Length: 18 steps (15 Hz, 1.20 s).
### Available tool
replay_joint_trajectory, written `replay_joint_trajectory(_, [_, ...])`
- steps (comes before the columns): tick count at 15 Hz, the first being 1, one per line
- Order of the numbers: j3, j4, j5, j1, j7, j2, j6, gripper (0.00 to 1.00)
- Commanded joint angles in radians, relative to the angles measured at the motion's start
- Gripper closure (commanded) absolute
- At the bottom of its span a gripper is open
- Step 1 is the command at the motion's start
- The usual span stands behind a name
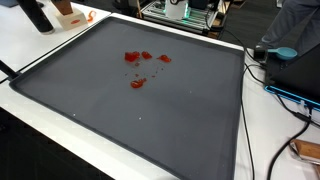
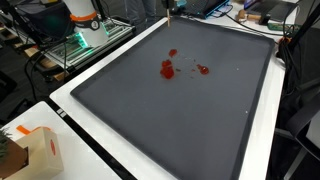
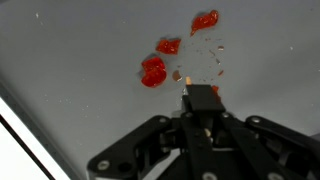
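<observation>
The arm is out of frame in the first exterior view. The wrist view shows the gripper [image 3: 200,96], tilted toward the dark mat [image 1: 80,95], its fingers drawn together. It pinches a thin wooden stick. The red bits [image 3: 155,72] lie scattered well below it.

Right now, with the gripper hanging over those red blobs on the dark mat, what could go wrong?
1. The gripper hangs high above the red blobs; a low sideways move could smear them across the mat.
2. The pale flecks beside the blobs could scatter or stick to it.
3. The cables lie just beyond the mat's edge; a wide swing might snag them.
</observation>
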Motion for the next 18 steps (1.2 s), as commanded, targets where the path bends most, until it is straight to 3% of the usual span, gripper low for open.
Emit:
replay_joint_trajectory(1, [0.009,0.003,0.002,-0.009,-0.002,0.002,-0.003,0.87])
replay_joint_trajectory(6, [0.009,0.005,0.002,-0.009,-0.002,0.007,-0.003,0.87])
replay_joint_trajectory(7, [0.009,0.005,0.002,-0.009,-0.002,0.007,-0.003,0.97])
replay_joint_trajectory(18, [-0.05,0.01,0.035,-0.045,-0.173,0.216,0.208,0.97])
